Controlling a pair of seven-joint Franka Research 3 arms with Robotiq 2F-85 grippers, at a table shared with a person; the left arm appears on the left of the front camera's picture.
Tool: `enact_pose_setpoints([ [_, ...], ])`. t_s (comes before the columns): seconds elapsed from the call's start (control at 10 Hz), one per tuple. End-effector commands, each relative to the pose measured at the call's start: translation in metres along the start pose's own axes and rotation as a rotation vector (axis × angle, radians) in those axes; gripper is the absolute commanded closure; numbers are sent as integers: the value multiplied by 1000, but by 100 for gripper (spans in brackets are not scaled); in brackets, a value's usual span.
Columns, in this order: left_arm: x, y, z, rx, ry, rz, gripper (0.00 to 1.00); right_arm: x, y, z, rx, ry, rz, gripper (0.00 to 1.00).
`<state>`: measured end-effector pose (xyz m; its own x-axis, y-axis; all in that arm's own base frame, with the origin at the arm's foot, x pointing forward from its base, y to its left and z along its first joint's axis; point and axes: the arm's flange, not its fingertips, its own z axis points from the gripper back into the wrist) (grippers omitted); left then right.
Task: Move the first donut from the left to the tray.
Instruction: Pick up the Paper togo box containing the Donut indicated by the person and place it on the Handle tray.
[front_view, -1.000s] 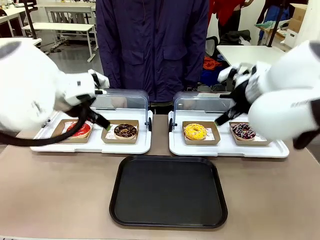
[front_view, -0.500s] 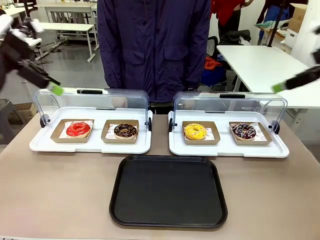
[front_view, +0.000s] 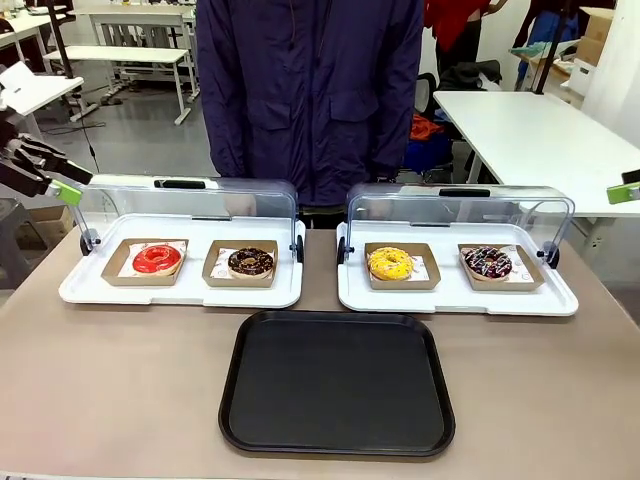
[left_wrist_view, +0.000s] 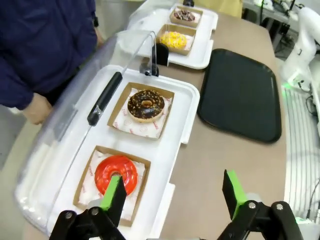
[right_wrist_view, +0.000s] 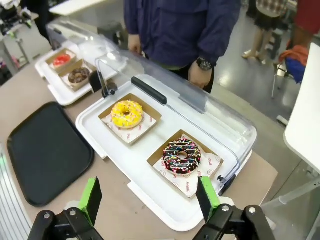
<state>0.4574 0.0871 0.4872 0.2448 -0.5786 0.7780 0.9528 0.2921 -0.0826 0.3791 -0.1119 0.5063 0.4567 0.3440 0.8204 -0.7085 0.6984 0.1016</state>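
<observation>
Where the table lies nearest the robot, the black serving tray (front_view: 337, 385) sits bare at the middle. Just beyond it two white trays stand side by side, the left white tray (front_view: 75, 290) and the right white tray (front_view: 560, 300), each with its clear lid (front_view: 190, 200) swung up along the far edge. The red-iced donut (front_view: 157, 259) lies in a small brown cardboard tray (front_view: 112, 270) at the left end of the left white tray, well apart from the black serving tray. A chocolate-glazed donut (front_view: 250, 262) sits just to its right. The right white tray holds a yellow-glazed donut (front_view: 390, 263) and a sprinkled chocolate donut (front_view: 487, 262). The left gripper (left_wrist_view: 172, 192) hangs above the left end of the table, jaws wide apart and empty. The right gripper (right_wrist_view: 149, 197) hangs over the right end, likewise spread wide and empty. At the far side stands a person in a dark blue jacket (front_view: 308, 90).
</observation>
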Motion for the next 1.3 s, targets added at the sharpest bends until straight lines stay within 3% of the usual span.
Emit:
enact_pose_setpoints([
  [0.0,14,-13,4,-19,31,0,0,8,7,-2,-10,33,-1,0],
  [0.3,-5,4,14,8,0,-5,0,5,6,-4,-10,27,-8,0],
  [0.6,-49,38,44,0,-92,53,0,2,-64,16,17,7,10,0],
  [0.8,-68,38,58,30,-149,34,0,-8,-84,21,43,-1,11,0],
  [1.2,-79,46,64,54,-170,7,0,-11,-105,26,70,-46,-3,0],
])
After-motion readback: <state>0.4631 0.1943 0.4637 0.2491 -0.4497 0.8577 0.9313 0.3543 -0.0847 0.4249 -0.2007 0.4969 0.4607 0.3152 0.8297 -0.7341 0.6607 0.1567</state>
